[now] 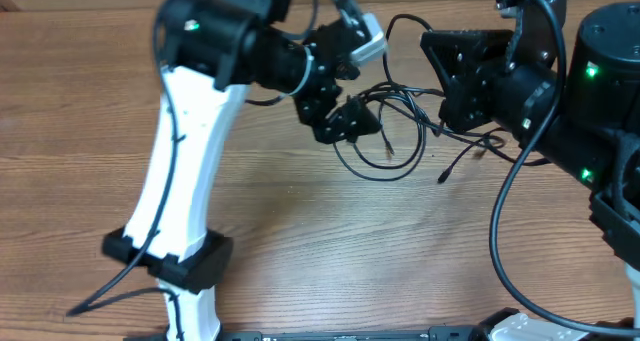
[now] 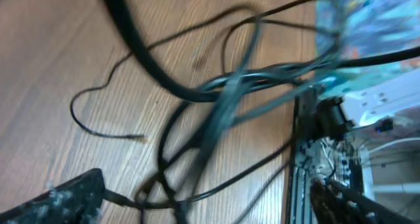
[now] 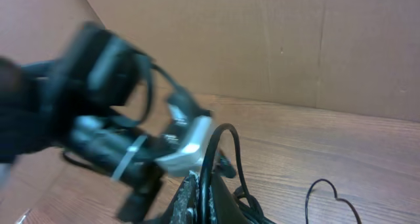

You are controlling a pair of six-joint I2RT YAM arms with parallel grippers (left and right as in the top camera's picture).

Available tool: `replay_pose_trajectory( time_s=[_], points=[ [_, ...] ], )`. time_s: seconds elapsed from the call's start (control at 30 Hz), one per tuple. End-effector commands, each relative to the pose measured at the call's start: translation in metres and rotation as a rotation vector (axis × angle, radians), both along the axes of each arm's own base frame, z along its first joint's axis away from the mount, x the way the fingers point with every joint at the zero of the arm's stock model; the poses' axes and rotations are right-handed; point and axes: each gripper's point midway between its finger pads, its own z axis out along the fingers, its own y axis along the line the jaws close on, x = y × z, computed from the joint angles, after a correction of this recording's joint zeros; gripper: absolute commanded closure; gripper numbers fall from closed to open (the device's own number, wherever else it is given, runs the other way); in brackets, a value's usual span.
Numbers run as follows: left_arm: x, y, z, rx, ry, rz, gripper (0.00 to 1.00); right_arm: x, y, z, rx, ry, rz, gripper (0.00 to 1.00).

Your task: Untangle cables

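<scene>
Carefully now: my left gripper hangs released, its fingers spread wide at the bottom corners of the left wrist view, with the cables bunched between them. My right gripper looks pinched on one strand that arcs up from its tips, though the blur makes that a judgement. The knot sits upper centre of the overhead frame, its loops hanging in the air above the table. To do this well, I judge I should close the left on a single cord, not the bundle, then draw the two apart slowly and low, watching for a snag. These cords are thin, glossy black, limp and round, one ending in a small plug. The wood grain looks matte and smooth, so I expect loops to slide rather than hold.
</scene>
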Motion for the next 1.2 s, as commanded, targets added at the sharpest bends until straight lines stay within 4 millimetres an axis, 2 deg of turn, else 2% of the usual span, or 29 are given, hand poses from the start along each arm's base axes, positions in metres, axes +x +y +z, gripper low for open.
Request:
replay_pose_trajectory(
  time_s=[0.0, 0.1, 0.13, 0.17, 0.2, 0.23, 0.33, 0.43, 0.6, 0.8, 1.0, 1.17],
  points=[
    [0.012, -0.003, -0.024, 0.064, 0.003, -0.006, 0.08, -0.005, -0.004, 0.007, 0.002, -0.023, -0.001, 0.96],
    [0.017, -0.005, -0.032, 0.071, 0.019, -0.006, 0.12, -0.005, -0.004, 0.005, -0.016, -0.027, 0.006, 0.96],
    [0.018, -0.005, -0.033, 0.072, 0.020, -0.006, 0.24, -0.005, -0.004, 0.004, -0.017, -0.024, 0.005, 0.96],
    [0.019, -0.006, -0.034, 0.072, 0.019, -0.006, 0.49, -0.005, -0.004, 0.004, -0.018, -0.022, 0.006, 0.96],
    [0.020, -0.006, -0.034, 0.070, 0.015, -0.006, 0.80, -0.006, -0.004, 0.003, -0.019, -0.020, 0.006, 0.96],
    [0.021, -0.007, -0.033, 0.068, 0.010, -0.005, 0.96, -0.006, -0.004, 0.002, -0.021, -0.017, 0.006, 0.96],
    [0.023, -0.006, -0.028, 0.055, -0.004, 0.008, 0.96, -0.007, -0.005, -0.001, -0.030, -0.005, 0.007, 0.96],
    [0.020, -0.002, -0.013, 0.036, -0.024, 0.030, 0.96, -0.008, -0.006, -0.005, -0.041, 0.010, 0.007, 0.96],
    [0.013, 0.016, 0.041, -0.045, -0.079, 0.168, 0.96, 0.003, -0.013, -0.017, -0.113, 0.021, -0.043, 0.96],
    [-0.001, 0.070, 0.108, -0.144, -0.169, 0.398, 0.96, 0.028, -0.016, -0.040, -0.165, 0.084, -0.096, 0.96],
    [-0.012, 0.129, 0.137, -0.173, -0.213, 0.613, 0.96, 0.048, -0.018, -0.062, -0.184, 0.158, -0.115, 0.96],
    [-0.025, 0.167, 0.157, -0.221, -0.230, 0.772, 0.96, 0.070, -0.032, -0.089, -0.210, 0.230, -0.171, 0.96]
  ],
)
